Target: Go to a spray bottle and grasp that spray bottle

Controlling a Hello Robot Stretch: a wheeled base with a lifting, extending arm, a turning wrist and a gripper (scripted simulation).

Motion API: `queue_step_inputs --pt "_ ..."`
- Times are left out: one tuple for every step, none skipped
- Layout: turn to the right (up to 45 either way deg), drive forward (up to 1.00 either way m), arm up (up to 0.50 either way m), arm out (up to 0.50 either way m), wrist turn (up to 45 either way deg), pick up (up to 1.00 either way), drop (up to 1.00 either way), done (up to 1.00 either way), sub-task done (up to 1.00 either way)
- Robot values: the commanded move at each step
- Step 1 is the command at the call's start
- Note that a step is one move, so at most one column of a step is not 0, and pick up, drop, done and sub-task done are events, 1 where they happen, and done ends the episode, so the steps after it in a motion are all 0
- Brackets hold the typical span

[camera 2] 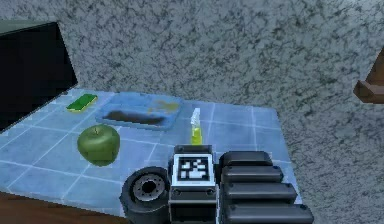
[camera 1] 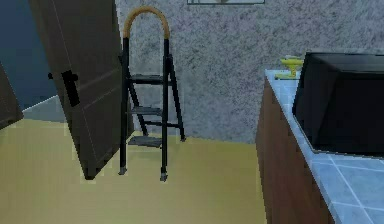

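Note:
A small yellow-green spray bottle (camera 2: 195,127) with a white top stands upright on the blue tiled counter (camera 2: 250,135), just right of a flat blue object with brown and yellow patches. In the arm side view the arm's dark ribbed bar (camera 2: 255,190) rises from the bottom edge, with one white marker square (camera 2: 195,168) at its end. Left of the marker sits the gripper's dark round body (camera 2: 148,192), low in front of the counter's edge and nearer than the bottle. I cannot make out its far end, so I cannot tell whether it holds anything.
A green apple (camera 2: 99,144) lies on the counter left of the gripper, with a yellow-green sponge (camera 2: 81,101) beyond it. A black box-shaped appliance (camera 1: 340,100) sits on the counter. A dark door (camera 1: 85,80) stands ajar beside a step ladder (camera 1: 150,95) on tan floor.

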Motion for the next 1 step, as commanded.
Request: queue_step_inputs --pt "0.0 0.0 0.0 0.06 0.0 0.0 0.0 0.0 0.0"
